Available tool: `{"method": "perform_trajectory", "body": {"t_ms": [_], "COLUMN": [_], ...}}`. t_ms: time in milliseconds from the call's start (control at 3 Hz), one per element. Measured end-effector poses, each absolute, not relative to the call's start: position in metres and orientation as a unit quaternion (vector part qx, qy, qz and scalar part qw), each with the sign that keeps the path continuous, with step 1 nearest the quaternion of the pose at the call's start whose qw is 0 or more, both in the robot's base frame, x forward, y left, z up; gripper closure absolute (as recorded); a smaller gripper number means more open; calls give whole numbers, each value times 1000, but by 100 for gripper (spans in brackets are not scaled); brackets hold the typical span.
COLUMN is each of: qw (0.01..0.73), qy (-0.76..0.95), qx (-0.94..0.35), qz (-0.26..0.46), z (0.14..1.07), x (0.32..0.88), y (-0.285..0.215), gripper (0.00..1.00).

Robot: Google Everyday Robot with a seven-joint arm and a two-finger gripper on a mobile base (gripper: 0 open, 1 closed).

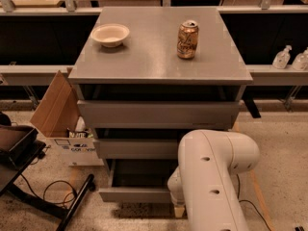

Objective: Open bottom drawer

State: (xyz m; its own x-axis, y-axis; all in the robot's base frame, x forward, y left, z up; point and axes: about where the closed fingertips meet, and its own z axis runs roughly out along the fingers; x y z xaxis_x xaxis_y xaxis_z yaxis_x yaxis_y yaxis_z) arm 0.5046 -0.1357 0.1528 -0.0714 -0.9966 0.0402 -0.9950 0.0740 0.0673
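The bottom drawer [134,195] is the lowest and narrowest grey front of the cabinet. It stands pulled out toward me, and its dark shallow tray [139,173] shows behind the front. My white arm [211,177] reaches down over the drawer's right part. The gripper [178,207] sits at the right end of the drawer front, mostly hidden under the arm; only a small beige tip shows there. The middle drawer [134,148] and the top drawer [154,113] sit further back above it.
A cream bowl [110,34] and a bronze soda can [187,39] stand on the cabinet top. An open cardboard box [55,107] leans at the cabinet's left. A black stand leg [74,203] and cable [53,189] lie on the floor at left. Bottles [281,57] stand on a right ledge.
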Motion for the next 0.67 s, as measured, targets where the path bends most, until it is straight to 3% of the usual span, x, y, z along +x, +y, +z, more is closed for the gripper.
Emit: {"method": "perform_trajectory", "body": {"t_ms": [667], "qw": [38], "qy": [-732], "qx": [680], "qz": [-11], "z": [160], "x": [505], "y": [-136], "gripper": [87]}}
